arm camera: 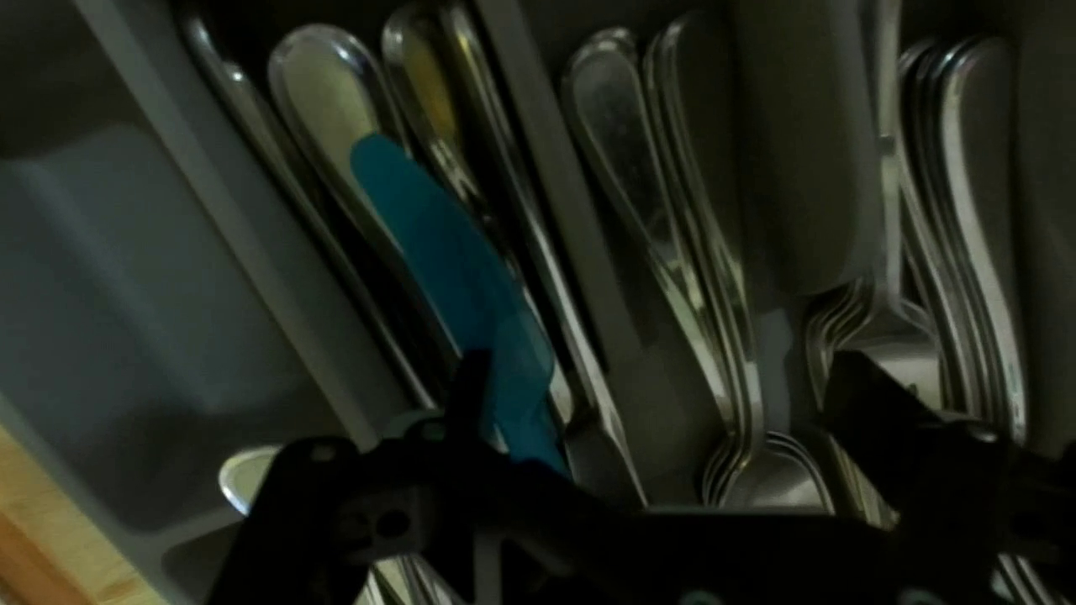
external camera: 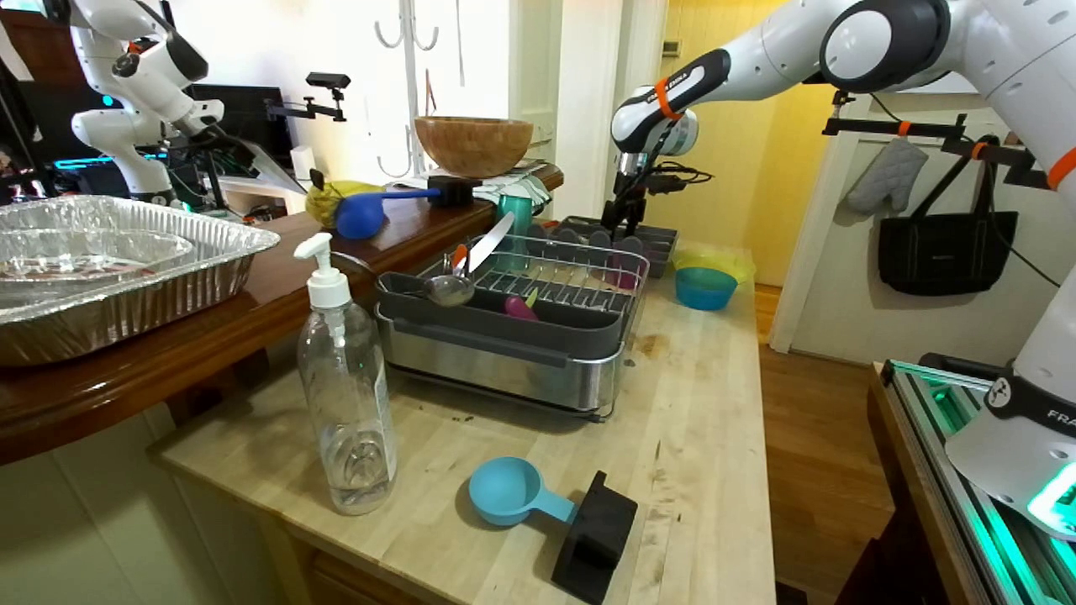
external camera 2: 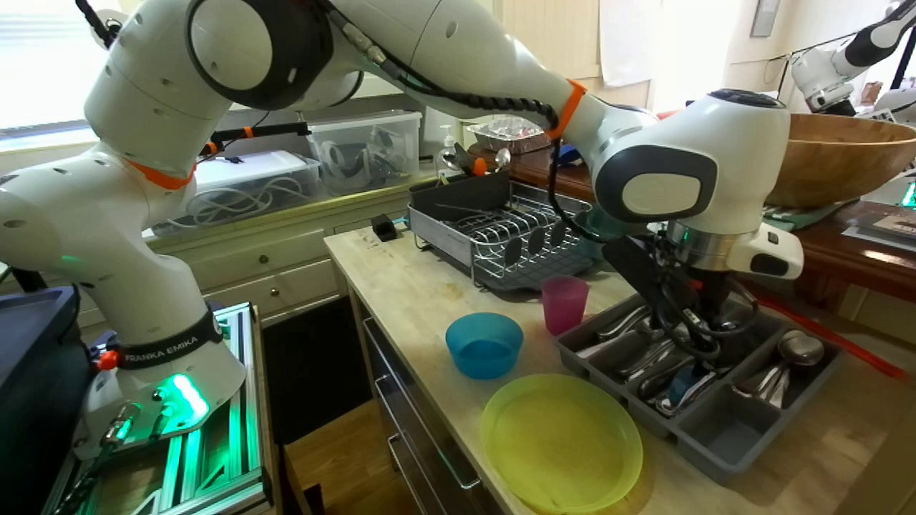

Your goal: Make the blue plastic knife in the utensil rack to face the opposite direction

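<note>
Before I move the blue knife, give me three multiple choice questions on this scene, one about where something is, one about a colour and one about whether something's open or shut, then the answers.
1. Where does the blue knife lie?
A) in the wooden bowl
B) in the grey cutlery tray
C) in the foil tray

2. What colour is the round plate?
A) yellow-green
B) white
C) black

3. How does the pincer stand?
A) shut on the knife
B) shut on nothing
C) open

1: B, as the wrist view shows it in a tray compartment among metal handles.
2: A, as its yellow-green face shows plainly in an exterior view.
3: C, as the wrist view shows its fingers spread wide apart.
</note>
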